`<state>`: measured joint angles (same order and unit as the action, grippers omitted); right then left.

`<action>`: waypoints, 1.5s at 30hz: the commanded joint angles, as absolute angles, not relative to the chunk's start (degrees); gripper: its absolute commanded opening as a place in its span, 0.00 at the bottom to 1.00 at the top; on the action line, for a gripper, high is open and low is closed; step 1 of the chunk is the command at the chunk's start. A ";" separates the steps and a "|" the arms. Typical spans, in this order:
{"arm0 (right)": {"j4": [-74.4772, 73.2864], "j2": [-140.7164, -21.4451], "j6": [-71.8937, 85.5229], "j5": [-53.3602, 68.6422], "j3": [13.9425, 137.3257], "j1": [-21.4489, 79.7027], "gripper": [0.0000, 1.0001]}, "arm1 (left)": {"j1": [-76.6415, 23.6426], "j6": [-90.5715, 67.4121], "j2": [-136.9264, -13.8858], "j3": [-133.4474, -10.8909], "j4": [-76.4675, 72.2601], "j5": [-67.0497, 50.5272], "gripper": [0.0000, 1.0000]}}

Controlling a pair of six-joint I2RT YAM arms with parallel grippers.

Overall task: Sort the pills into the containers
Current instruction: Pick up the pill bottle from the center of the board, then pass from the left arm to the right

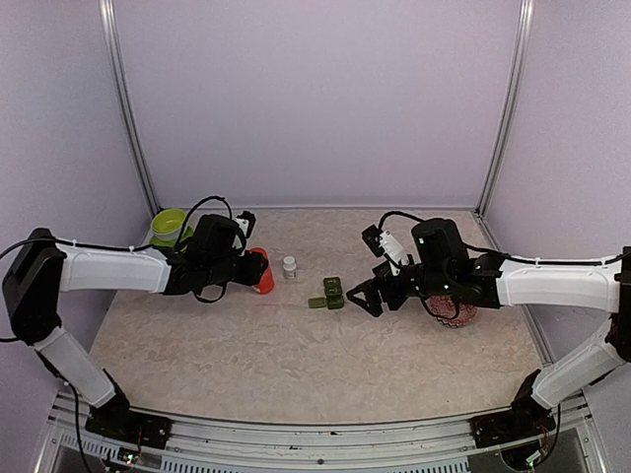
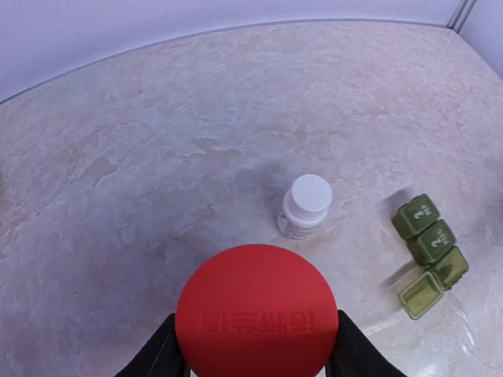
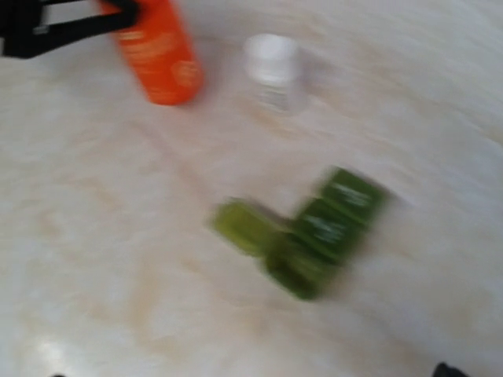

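At the left pincer (image 2: 258, 355): black fingers (image 2: 161, 353) clamped on either side of an orange-red cylindrical plastic bottle (image 2: 258, 310). Its round end, with raised lettering, faces the wrist camera.

Just beyond it, a small white-capped plastic vial (image 2: 306, 206) stands upright on the beige marbled tabletop (image 1: 246, 345), apart from the held bottle.

Farther right, near the table's middle, is the row of three joined dark green square plastic containers (image 2: 431, 242). It lies between the two arms, flat on the surface.
- Two lids down, each with a pale mark on top.
- The end box has its lid swung open, a lighter green flap lying flat beside it.
- Contents: cannot tell. The right wrist view is blurred.

Right pincer (image 1: 363, 300): jaws spread wide, holding nothing, hovering just beside the row.

Back left corner: a lime-green round bowl (image 1: 169, 225), partly behind the left arm.
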<state>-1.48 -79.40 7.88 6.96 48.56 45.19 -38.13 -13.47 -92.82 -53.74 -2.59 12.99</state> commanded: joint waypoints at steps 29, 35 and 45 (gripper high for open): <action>40.00 -80.16 11.74 41.80 40.12 52.88 1.00 | -56.77 -17.09 -68.91 -33.27 -47.13 -24.34 0.44; 45.13 -82.07 14.30 43.39 39.62 54.54 0.99 | -58.71 -16.44 -69.10 -31.10 -53.02 -22.67 0.45; 50.17 -81.97 16.99 44.10 37.66 54.85 0.84 | -59.93 -15.14 -69.81 -31.01 -53.17 -20.14 0.45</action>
